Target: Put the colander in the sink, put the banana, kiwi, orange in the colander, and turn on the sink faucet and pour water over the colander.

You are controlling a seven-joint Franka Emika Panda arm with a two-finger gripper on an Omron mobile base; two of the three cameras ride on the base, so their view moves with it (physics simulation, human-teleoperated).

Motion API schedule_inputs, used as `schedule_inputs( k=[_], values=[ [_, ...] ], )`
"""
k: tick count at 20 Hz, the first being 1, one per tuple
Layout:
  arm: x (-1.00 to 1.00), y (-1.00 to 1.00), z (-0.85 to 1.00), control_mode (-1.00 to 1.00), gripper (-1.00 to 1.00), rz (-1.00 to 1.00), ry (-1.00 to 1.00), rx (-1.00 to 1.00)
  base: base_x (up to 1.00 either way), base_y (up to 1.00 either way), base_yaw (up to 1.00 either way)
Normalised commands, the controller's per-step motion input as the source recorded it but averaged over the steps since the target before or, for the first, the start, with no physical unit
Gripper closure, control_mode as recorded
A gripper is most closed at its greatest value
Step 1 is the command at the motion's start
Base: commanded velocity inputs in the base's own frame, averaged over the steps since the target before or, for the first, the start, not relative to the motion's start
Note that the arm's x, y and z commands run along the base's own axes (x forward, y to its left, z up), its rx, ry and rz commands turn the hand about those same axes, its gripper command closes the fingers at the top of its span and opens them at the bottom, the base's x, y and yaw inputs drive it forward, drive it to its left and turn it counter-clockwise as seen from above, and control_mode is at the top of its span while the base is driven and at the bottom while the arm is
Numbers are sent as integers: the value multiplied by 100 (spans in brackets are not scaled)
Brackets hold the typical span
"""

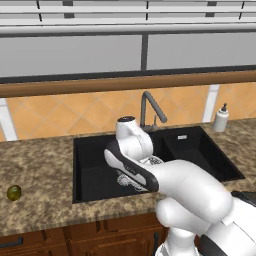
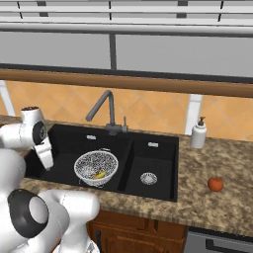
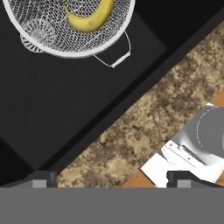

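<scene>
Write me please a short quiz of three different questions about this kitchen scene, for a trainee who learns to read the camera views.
1. True or false: the banana already lies inside the colander.
2. Where does the colander sit? A) on the counter, B) in the large basin of the sink, C) in the small basin.
3. Fill in: the orange lies on the counter to the right of the sink, and the ____ lies on the counter to its left.

Key:
1. True. The hand view shows the yellow fruit within the mesh.
2. B.
3. kiwi. Both fruits still wait outside the colander, and no water runs from the sink faucet.
</scene>
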Motion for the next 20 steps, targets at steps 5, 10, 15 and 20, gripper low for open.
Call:
schedule_inputs(
  k=[5, 10, 15, 20],
  values=[
    [-35, 67, 28, -100, -100, 9, 0, 0, 0, 0, 0],
    [-27, 74, 10, -100, -100, 7, 0, 0, 0, 0, 0],
    [-8, 77, 1, -100, -100, 5, 0, 0, 0, 0, 0],
    [0, 65, 1, -100, -100, 3, 0, 0, 0, 0, 0]
  ],
)
